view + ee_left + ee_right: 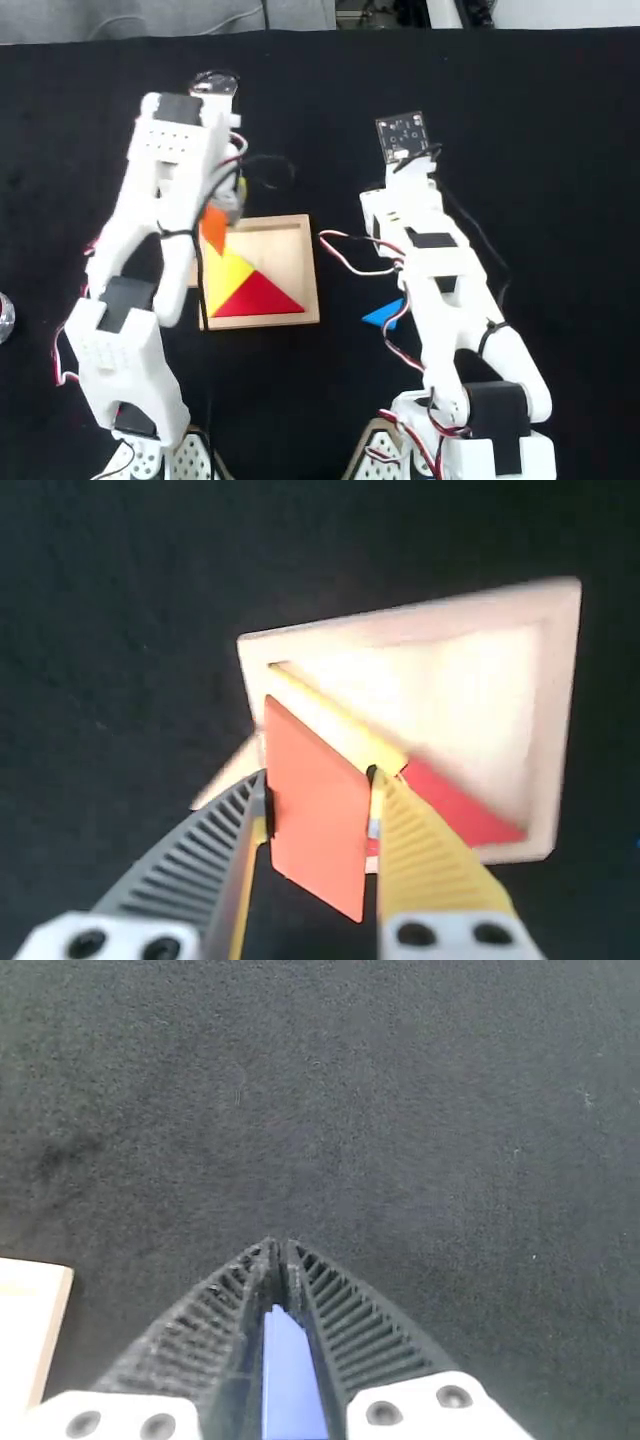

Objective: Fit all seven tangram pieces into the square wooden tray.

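Observation:
The square wooden tray (290, 225) lies in the middle of the black table. A yellow piece (228, 272) and a red triangle (258, 297) lie in its near left part. My left gripper (214, 226) hangs over the tray's far left corner, shut on an orange piece (212, 230). In the left wrist view that orange piece (315, 810) stands on edge between the fingers (420, 860), above the tray (410, 615), the yellow piece (320, 720) and the red triangle (450, 805). My right gripper (277, 1252) is shut, and a blue piece (290, 1380) lies on the table beside the right arm (383, 315).
A corner of the tray (25, 1330) lies close beside my right gripper. A shiny round object (4, 318) sits at the table's left edge, and a glossy camera board sits at the left arm's far end. Black cloth stretches far and right of the tray.

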### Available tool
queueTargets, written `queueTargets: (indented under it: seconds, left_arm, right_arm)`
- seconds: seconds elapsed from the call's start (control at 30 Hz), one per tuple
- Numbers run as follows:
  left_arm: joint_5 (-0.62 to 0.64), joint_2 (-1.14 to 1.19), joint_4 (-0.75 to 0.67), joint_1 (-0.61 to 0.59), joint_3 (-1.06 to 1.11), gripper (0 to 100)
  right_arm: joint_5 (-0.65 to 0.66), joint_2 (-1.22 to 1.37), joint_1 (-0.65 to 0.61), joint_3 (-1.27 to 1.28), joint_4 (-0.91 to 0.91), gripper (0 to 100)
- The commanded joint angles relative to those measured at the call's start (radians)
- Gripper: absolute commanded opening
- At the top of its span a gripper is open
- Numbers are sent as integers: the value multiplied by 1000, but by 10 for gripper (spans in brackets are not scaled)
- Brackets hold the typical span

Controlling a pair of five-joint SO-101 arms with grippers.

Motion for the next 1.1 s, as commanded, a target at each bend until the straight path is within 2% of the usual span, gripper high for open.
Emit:
queueTargets:
  seconds: [0.0,0.2,0.37,0.6,0.77,1.07]
  left_arm:
    - [222,-83,-81,77,94,30]
    - [345,-232,-354,223,432,30]
    - [359,-350,-615,242,622,29]
    - [365,-344,-634,280,651,29]
    - [434,-288,-637,300,653,29]
    - [434,-230,-637,303,653,30]
  right_arm:
    - [5,-48,28,-7,-21,11]
    - [-61,-48,55,-12,-23,11]
    - [-58,-48,51,-12,-23,11]
    - [-58,-48,51,-12,-23,11]
    - [-58,-48,51,-12,-23,11]
    - [-58,-48,51,-12,-23,11]
